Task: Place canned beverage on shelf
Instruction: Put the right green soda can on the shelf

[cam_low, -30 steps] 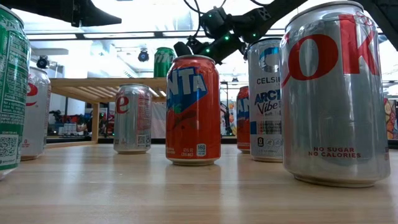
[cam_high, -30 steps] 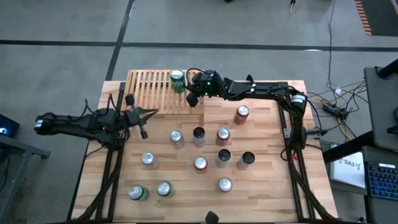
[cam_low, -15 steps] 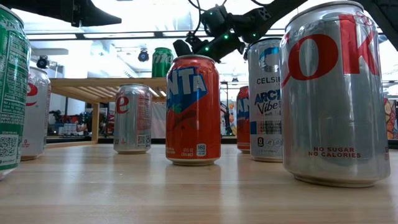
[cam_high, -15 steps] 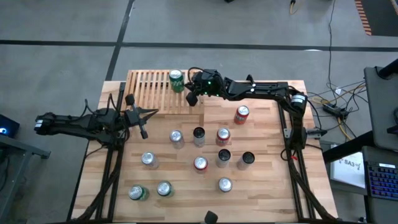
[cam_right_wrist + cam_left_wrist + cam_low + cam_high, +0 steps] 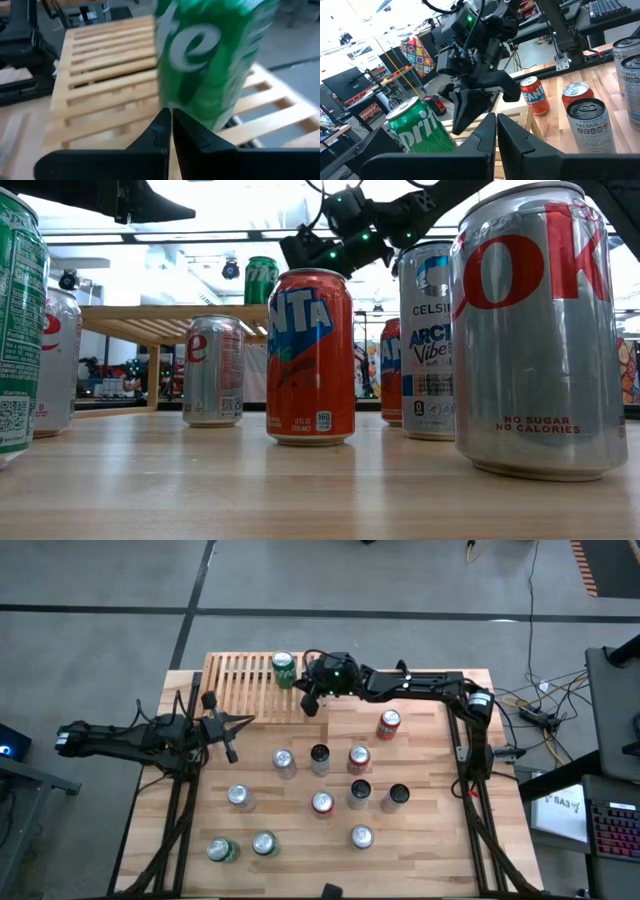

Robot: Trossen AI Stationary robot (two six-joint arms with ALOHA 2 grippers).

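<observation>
Grey concrete floor ran all around the wooden counter (image 5: pixel 420 840), with cables and desks off at its right side. On the counter's far left corner sat the shelf (image 5: pixel 240 685), a low rack of pale slats, and a green canned beverage (image 5: pixel 284 669) stood upright on its right end, close to the far edge. The right end effector (image 5: pixel 310 701) was just beside that can, over the shelf's right edge, its fingers pressed together and holding nothing; from its own wrist camera the green can (image 5: pixel 210 60) filled the view right past the closed fingertips, though I could not tell whether they touched it. The left end effector (image 5: pixel 229 745) waited near the counter's left edge, just off the shelf's near edge, its fingers likewise shut with nothing between them. Across the middle and near part of the counter stood a scatter of other cans: a red can (image 5: pixel 389 723) toward the right, another red can (image 5: pixel 358 757) near the centre, a dark-topped can (image 5: pixel 319 757) beside it, several silver ones, and a green-and-silver can (image 5: pixel 220 850) at the near left corner.
</observation>
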